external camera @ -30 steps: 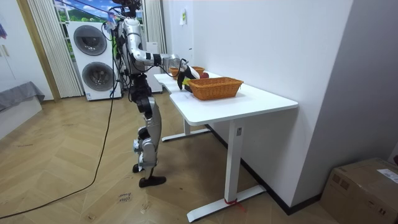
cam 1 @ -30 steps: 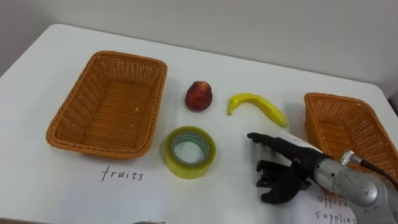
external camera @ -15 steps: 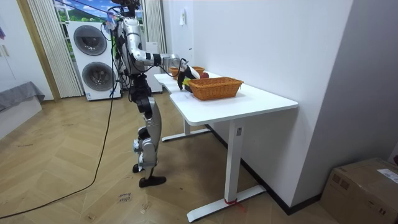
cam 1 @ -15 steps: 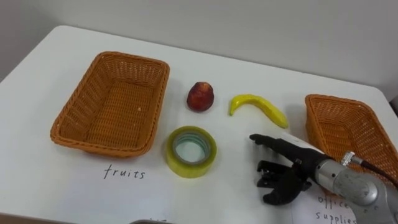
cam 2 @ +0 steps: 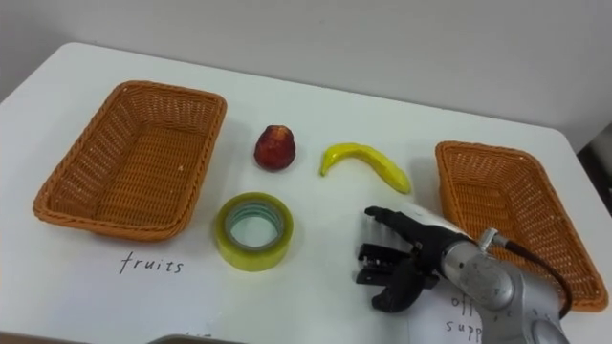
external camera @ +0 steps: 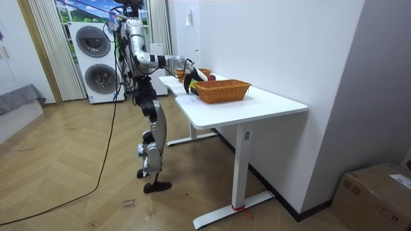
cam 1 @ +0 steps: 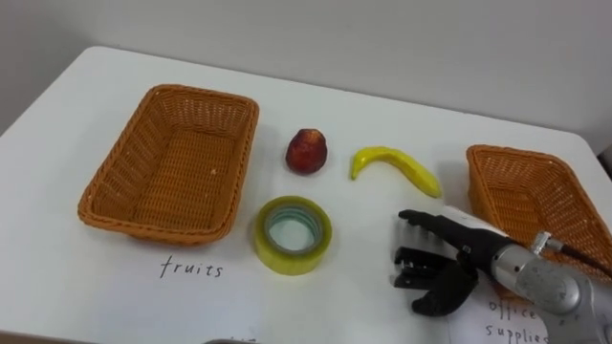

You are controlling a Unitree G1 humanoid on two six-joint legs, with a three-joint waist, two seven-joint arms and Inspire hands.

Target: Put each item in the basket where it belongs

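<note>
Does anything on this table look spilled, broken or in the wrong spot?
Nothing is spilled or damaged. The red fruit, banana and tape roll just lie unsorted on the table, between the left basket and right basket, which both look empty.

White desk (external camera: pixel 273 102), wooden floor (external camera: pixel 70 186), white wall (external camera: pixel 289 38).

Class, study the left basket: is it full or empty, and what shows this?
Empty. The left basket shows bare wicker floor throughout; the red fruit and banana lie outside it on the table.
</note>
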